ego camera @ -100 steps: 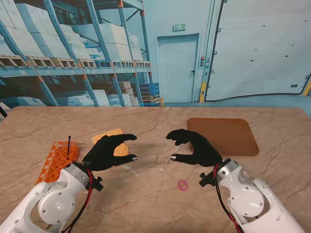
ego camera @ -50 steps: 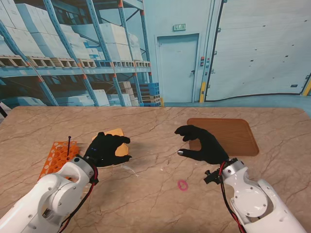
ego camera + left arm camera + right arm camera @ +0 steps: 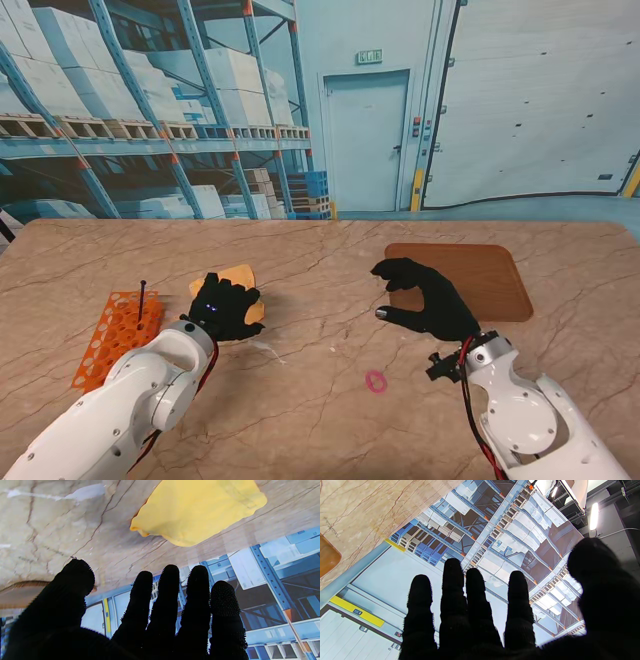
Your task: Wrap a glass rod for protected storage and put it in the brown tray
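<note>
**Glass rod in the orange rack, wrapping not yet begun**

Glass rod (image 3: 85, 492): a thin dark stick in the orange rack. In the stand's view it is just to the left of my left robot hand (image 3: 222, 305). Which way its long axis runs I cannot fix with confidence.

Left robot hand: open, fingers spread and holding nothing, poised above the near edge of the yellow cloth (image 3: 240, 280). The wrist view shows the cloth beyond the fingertips, not touched. The cloth lies left of the desk's centre and is, I judge, the wrapping.

Right robot hand (image 3: 425, 300): open, fingers loosely curved, thumb apart, empty. It hovers at the near left corner of the brown tray (image 3: 480, 285), which lies bare towards the desk's right edge.

The left robot hand is clearly nearer both rod and cloth. I judge the next move turns on bringing these two together, the rod laid along the cloth.

Other items: an orange rack (image 3: 112, 338) near the left edge holding the rod, and a small pink ring (image 3: 375, 381) towards the near edge, between my arms. The desk is marbled stone, smooth, so the rod may roll. A printed warehouse backdrop stands behind it.
</note>
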